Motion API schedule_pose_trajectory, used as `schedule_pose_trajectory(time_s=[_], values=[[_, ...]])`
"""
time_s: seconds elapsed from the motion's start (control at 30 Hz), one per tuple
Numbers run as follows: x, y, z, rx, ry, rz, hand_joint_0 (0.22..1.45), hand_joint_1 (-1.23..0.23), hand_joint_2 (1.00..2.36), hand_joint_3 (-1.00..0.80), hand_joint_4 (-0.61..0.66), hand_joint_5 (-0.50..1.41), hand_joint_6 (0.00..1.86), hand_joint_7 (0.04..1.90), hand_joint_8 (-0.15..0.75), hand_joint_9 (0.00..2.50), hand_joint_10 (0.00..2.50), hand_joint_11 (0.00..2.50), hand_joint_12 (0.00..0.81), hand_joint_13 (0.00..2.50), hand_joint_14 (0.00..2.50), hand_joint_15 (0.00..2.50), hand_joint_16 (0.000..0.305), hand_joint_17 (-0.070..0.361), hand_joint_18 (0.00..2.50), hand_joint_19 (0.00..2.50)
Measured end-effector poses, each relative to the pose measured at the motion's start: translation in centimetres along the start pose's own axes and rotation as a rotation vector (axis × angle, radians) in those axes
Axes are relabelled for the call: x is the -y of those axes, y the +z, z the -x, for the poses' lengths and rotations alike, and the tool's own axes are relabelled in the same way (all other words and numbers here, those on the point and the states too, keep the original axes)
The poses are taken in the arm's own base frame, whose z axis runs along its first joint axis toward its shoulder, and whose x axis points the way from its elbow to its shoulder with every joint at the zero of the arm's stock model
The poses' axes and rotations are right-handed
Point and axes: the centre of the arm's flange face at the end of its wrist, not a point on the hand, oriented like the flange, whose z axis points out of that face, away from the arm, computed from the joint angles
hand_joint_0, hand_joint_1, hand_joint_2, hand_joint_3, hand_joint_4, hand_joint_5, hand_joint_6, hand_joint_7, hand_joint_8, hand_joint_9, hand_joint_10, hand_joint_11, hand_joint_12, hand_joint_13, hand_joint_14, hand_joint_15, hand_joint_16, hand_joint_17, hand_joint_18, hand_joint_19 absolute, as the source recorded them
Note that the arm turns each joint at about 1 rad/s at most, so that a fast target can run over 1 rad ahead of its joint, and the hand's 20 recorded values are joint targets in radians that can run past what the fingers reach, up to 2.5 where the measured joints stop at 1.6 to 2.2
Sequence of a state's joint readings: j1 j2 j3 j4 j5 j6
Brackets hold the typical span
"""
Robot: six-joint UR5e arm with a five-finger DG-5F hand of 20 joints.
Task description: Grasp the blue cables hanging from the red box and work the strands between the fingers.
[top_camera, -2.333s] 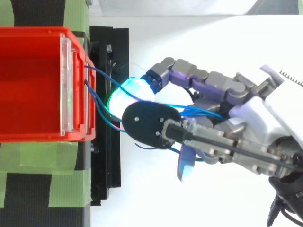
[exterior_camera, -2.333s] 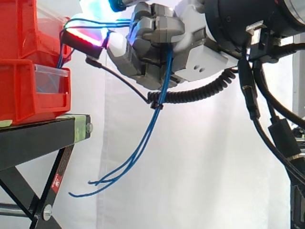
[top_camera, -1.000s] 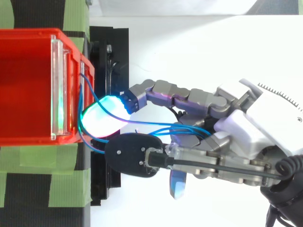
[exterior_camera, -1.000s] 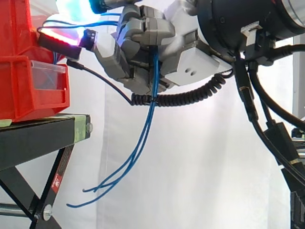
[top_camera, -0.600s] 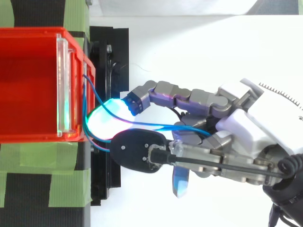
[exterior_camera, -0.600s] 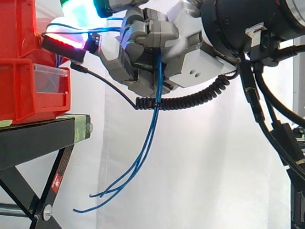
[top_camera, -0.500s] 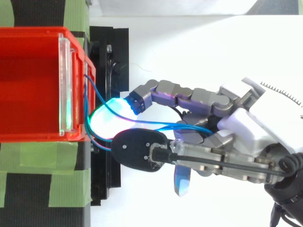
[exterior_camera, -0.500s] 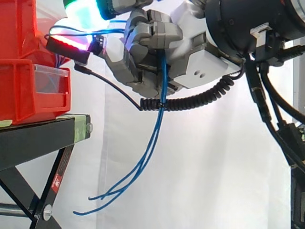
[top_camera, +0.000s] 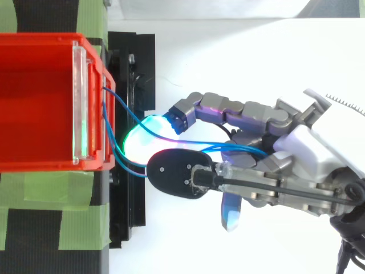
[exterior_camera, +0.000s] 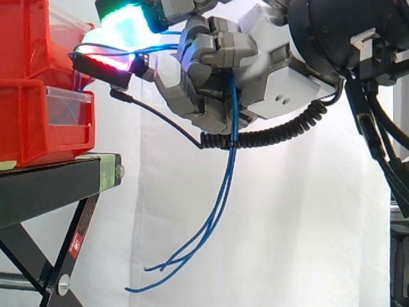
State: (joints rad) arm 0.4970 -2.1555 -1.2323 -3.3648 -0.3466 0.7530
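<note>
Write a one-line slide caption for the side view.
Robot hand curled round blue cables that run from the red box and dangle free below.

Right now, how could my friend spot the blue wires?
Find the stacked red bins on the black stand. Thin blue cables run from the bins' front, pass through the hand's curled fingers and dangle loose underneath. Nothing else there is thin and blue.

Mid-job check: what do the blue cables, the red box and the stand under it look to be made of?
The blue cables: thin, smooth, probably plastic-sheathed wire; they droop in loose curves below the robot hand gripping them. The red box: glossy moulded plastic by its even colour and sheen, with a clear front panel. The stand: apparently black-painted metal, matte, with bolted struts.
</note>
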Motion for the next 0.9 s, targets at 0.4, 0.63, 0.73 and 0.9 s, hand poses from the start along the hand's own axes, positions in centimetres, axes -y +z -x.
schedule_pose_trajectory(time_s=[0.4,0.63,0.73,0.9], values=[[-0.27,-0.03,0.18,0.005,-0.010,-0.002,0.79,-0.77,1.00,-0.90,0.18,0.54,0.01,1.31,0.524,1.95,2.50,2.50,0.623,1.99,2.50,1.61,0.246,0.185,2.50,0.58],[-0.25,-0.01,0.19,0.006,-0.012,-0.001,0.92,-0.81,1.01,-0.61,0.19,0.45,0.01,1.28,0.524,1.95,2.50,2.50,0.623,1.99,2.50,1.61,0.246,0.185,2.50,0.58],[-0.24,-0.01,0.20,0.006,-0.013,-0.001,0.99,-0.82,1.01,-0.44,0.20,0.43,0.01,1.26,0.524,1.95,2.50,2.50,0.623,1.99,2.50,1.61,0.246,0.185,2.50,0.58],[-0.24,-0.01,0.20,0.005,-0.013,-0.002,1.18,-0.82,1.02,-0.34,0.15,0.44,0.01,1.25,0.524,1.95,2.50,2.50,0.623,1.99,2.50,1.61,0.246,0.185,2.50,0.58]])
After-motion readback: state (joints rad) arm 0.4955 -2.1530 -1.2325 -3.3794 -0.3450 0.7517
